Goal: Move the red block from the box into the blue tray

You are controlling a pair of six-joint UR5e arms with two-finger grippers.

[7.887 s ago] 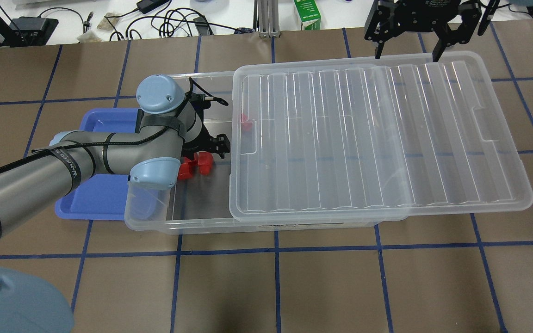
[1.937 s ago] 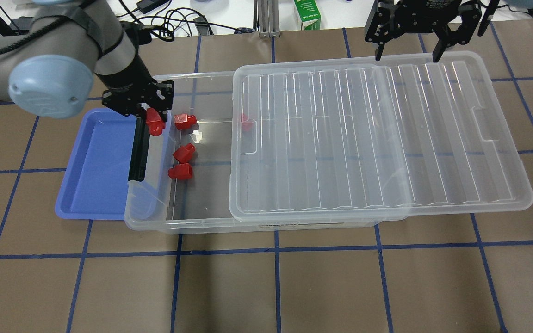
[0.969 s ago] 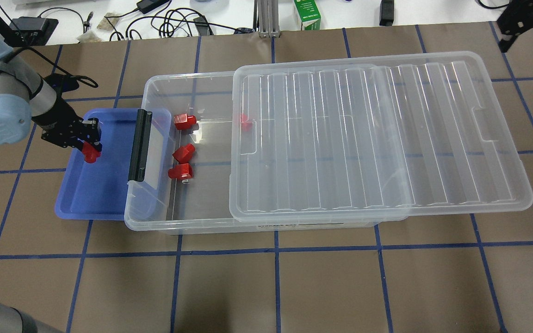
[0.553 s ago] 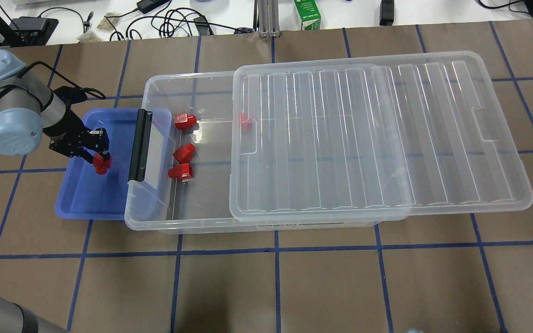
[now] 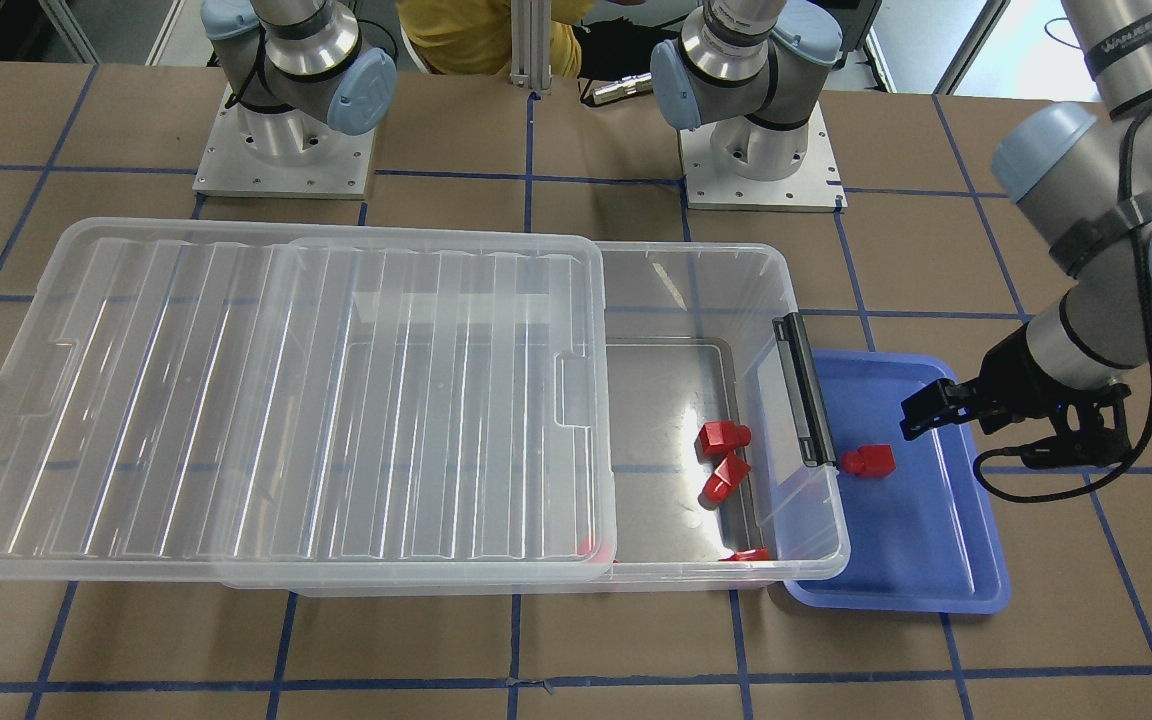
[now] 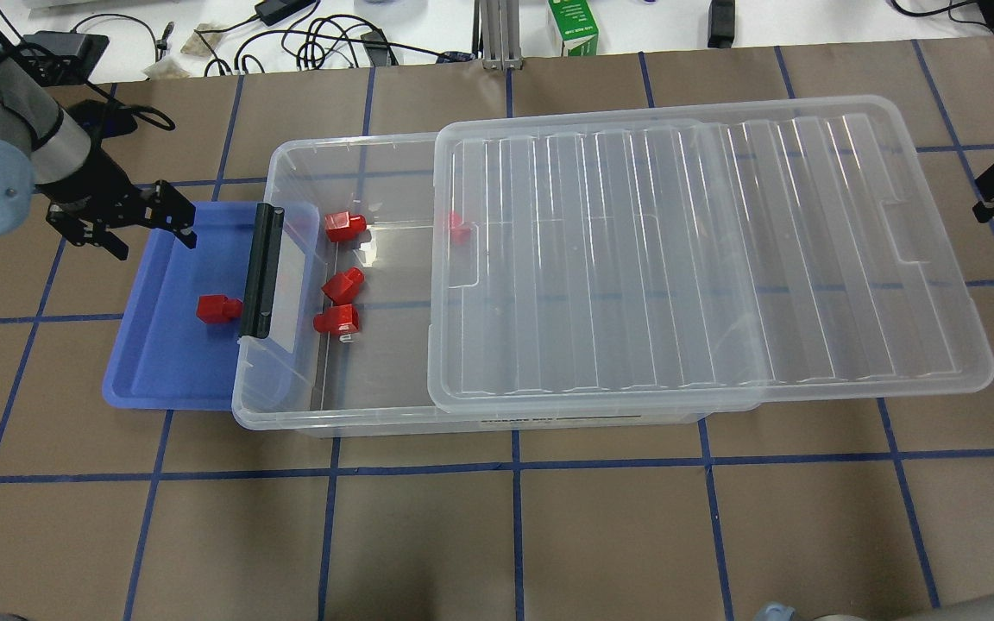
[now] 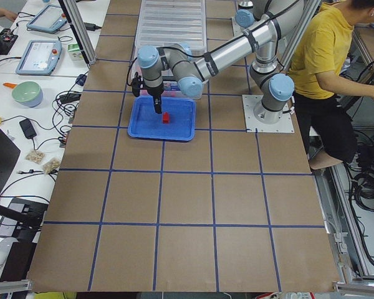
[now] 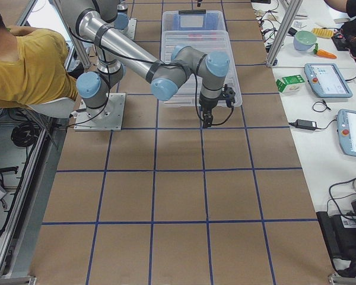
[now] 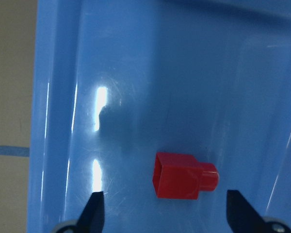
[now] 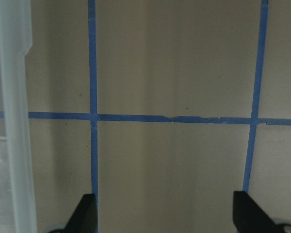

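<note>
Left pincer (image 9: 166,213) hanging above shallow periwinkle-blue plastic tray (image 6: 160,366), fingers spread wide apart, gripping nothing, touching nothing. Small bright red plastic block with stub end (image 6: 218,308) lying on its side on tray floor, sitting just beside black bar latch (image 6: 261,272) of big clear plastic box (image 6: 290,418). Four more red blocks (image 6: 342,285) lying inside box. Right pincer (image 10: 167,213) hanging over brown bench (image 10: 174,73) near ribbed clear lid (image 6: 678,259), fingers spread wide too, gripping nothing.
</note>
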